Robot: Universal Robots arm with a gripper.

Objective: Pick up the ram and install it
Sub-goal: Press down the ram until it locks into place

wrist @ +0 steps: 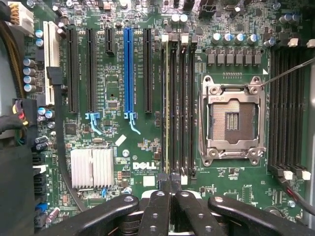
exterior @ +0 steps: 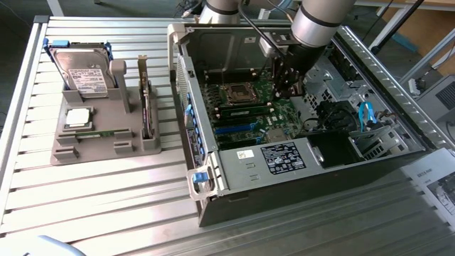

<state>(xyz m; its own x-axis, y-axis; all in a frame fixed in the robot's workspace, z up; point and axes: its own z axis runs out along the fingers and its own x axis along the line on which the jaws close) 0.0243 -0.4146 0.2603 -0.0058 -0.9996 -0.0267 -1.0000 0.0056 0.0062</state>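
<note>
**A:** Pincer (wrist: 170, 184) first. How does it stand?

**B:** Fingers pressed together, nothing pinched between them. I see the tips low at the near end of the ram (wrist: 167, 108), on or just above its top edge. I can't tell whether they touch.

**A:** And the ram itself?

**B:** It stands on edge in the bank of slots (wrist: 184, 108) beside the processor socket (wrist: 232, 120), in the slot farthest from the socket. Its long axis runs parallel to the socket's side, straight away from the tips, so I judge the pincer is over one end, not the middle.

**A:** Anything like it nearby?

**B:** A spare stick (exterior: 96, 134) lies in the grey holder (exterior: 92, 153) on the table (exterior: 106, 202), outside the case (exterior: 235, 160) and well apart from the socket.
</note>
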